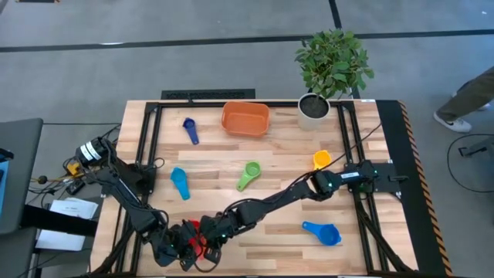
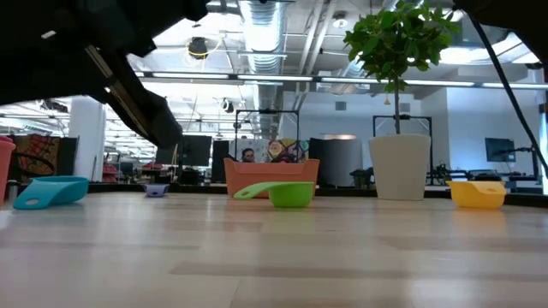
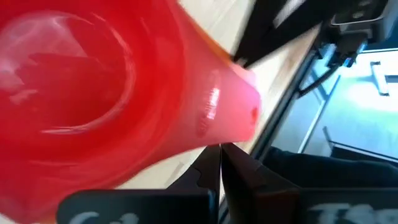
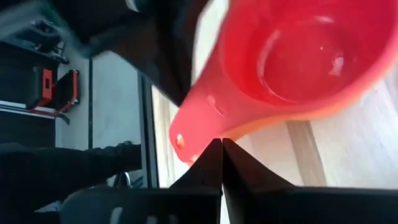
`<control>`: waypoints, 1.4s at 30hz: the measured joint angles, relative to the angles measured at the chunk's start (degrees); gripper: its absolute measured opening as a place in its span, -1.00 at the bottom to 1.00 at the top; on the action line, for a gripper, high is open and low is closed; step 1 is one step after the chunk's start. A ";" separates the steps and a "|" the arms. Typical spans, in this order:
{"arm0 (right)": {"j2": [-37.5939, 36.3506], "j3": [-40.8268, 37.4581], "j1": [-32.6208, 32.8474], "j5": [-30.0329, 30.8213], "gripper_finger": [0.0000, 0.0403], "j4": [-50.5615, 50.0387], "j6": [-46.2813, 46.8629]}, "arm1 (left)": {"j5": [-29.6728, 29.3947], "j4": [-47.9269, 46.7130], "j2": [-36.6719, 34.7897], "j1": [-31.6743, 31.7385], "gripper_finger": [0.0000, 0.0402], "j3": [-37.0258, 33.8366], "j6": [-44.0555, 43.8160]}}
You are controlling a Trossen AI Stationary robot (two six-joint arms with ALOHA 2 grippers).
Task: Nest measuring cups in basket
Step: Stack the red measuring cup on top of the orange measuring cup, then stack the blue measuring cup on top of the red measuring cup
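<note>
High view shows the orange basket (image 1: 245,118) with no cups in it, five cups spread around the table, and both claws (image 1: 193,241) pinched on the red cup (image 1: 197,232) at the near edge.

Overhead, table-level, two close wrist views — both on red cup (image 3: 93,87).

Seen from above: my left gripper (image 1: 179,249) and right gripper (image 1: 210,241) meet at the red cup (image 1: 197,232) by the table's (image 1: 278,154) near edge; the orange basket (image 1: 245,118) sits far.
</note>
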 joint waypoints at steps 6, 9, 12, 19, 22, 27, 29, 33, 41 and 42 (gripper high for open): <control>-1.40 0.07 -0.08 1.65 -0.94 -5.12 0.46 | 0.27 -0.13 -0.05 -0.91 -1.00 0.00 -1.59; -1.27 0.00 -0.08 1.46 -0.93 -5.37 0.46 | -0.05 -0.19 -0.06 -0.86 -1.00 0.00 -1.57; -1.27 0.00 -0.08 1.46 -0.90 -5.17 0.14 | -0.28 -0.37 -0.05 -0.35 -1.00 0.00 -1.51; -1.22 0.00 -0.50 1.92 -0.93 -5.46 -0.20 | -0.50 -0.63 -0.03 0.33 -1.00 0.00 -1.05; -1.22 0.00 -0.86 1.63 -0.93 -6.03 -0.46 | -0.64 -0.71 -0.49 0.41 -1.00 -0.02 -1.04; -4.53 0.00 -1.86 3.17 -0.86 -11.93 -2.02 | -4.06 -2.18 -4.65 0.08 -1.00 -0.02 0.05; -6.99 -0.12 -2.20 5.80 -0.84 -16.83 -4.17 | -5.52 -4.18 -7.40 0.04 -1.00 -0.02 0.50; -11.34 -0.02 -2.76 10.40 -0.83 -25.88 -8.22 | -8.05 -11.57 -13.75 0.23 -1.00 -0.06 0.57; -19.80 0.02 -2.94 19.99 -0.84 -39.57 -9.67 | -15.55 -21.87 -26.65 1.84 -1.00 -0.06 7.64; -20.67 0.01 -2.98 21.38 -0.84 -41.24 -8.75 | -16.27 -22.46 -27.97 2.37 -1.00 -0.04 8.99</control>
